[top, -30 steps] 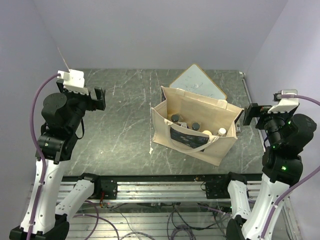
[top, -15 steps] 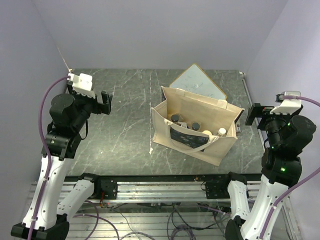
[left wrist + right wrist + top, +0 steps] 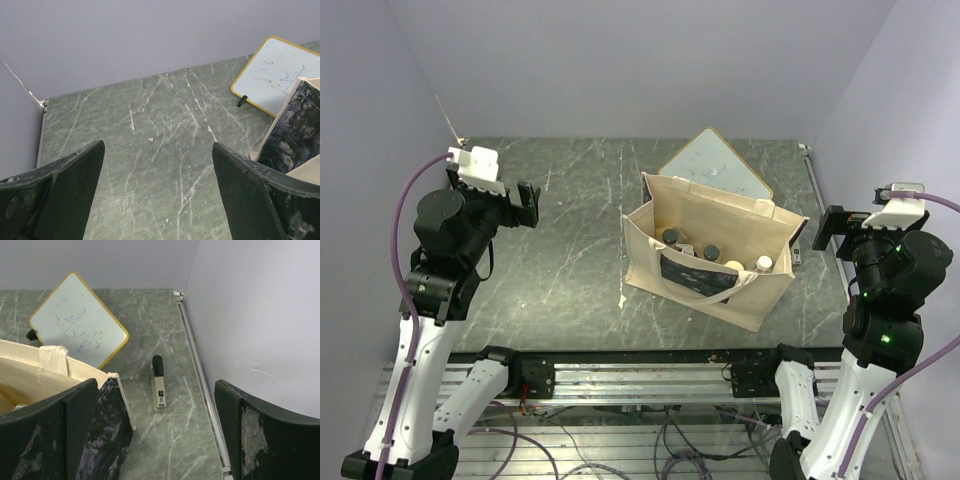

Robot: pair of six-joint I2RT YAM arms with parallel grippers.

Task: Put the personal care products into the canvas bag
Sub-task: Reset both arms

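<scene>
The canvas bag [image 3: 745, 292] stands upright and open right of centre, its dark print facing the near side. Several personal care products [image 3: 712, 252] stand inside it, with black caps and a cream cap showing. A tan tube with a black cap [image 3: 158, 381] lies on the table right of the bag. My left gripper [image 3: 525, 203] is open and empty, high over the left of the table; the left wrist view [image 3: 157, 146] shows only bare table between its fingers. My right gripper [image 3: 826, 228] is open and empty, raised beside the bag's right end, above the tube [image 3: 156, 382].
The white wood-framed board [image 3: 715, 165] lies flat behind the bag, also in the left wrist view [image 3: 272, 75] and the right wrist view [image 3: 77, 322]. Purple walls close in the table on the left, back and right. A metal rail [image 3: 200, 375] runs along the right edge.
My left arm swung a little to the right, then eased slightly back. My right gripper drew back a little to the right. The bag and its contents have not moved.
</scene>
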